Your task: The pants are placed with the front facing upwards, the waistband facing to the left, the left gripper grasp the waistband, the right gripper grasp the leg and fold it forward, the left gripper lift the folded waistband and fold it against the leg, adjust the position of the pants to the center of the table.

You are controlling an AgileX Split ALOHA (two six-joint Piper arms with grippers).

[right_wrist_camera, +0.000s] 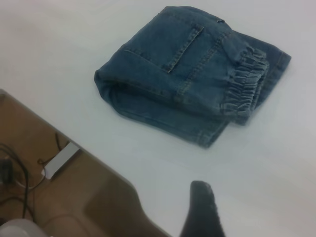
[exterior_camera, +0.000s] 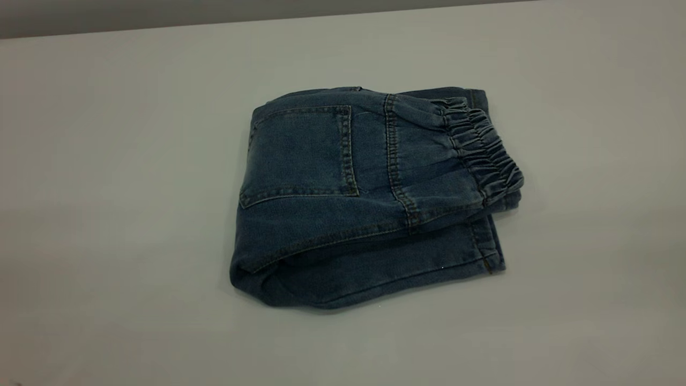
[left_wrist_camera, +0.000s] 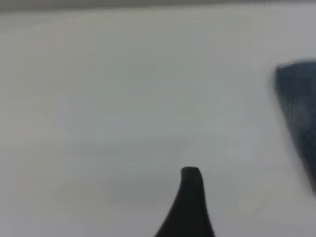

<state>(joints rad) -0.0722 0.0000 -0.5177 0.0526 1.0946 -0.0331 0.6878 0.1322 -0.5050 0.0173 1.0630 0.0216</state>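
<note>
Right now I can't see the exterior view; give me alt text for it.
Folded blue denim pants lie near the middle of the white table, back patch pocket on top and the gathered waistband at the right edge. No gripper or arm appears in this view.

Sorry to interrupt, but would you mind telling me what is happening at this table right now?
Nothing is being handled. The blue denim pants lie folded on the white table, back pocket up, with the gathered elastic waistband on top at the exterior view's right. The black left gripper and right gripper are both well clear of the pants.
</note>
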